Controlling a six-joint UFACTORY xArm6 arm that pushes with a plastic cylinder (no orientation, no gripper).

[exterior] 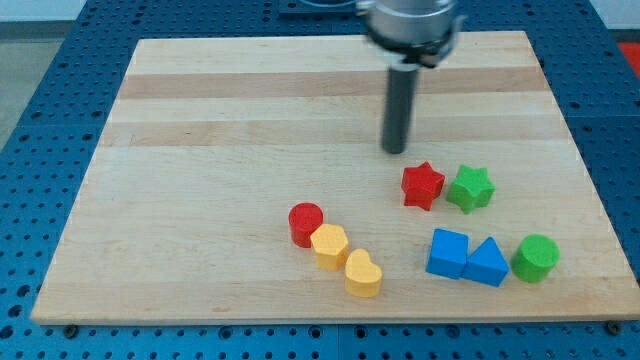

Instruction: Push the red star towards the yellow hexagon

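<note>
The red star (422, 185) lies on the wooden board (200, 150), right of centre. The yellow hexagon (329, 245) sits lower and to the view's left of it, touching a red cylinder (305, 222) and a yellow heart (363, 273). My tip (396, 151) stands just above and slightly to the left of the red star, a short gap away, not touching it.
A green star (470, 188) sits close against the red star's right side. Below them are a blue cube (447, 253), a blue triangle (487, 264) and a green cylinder (535, 258) in a row.
</note>
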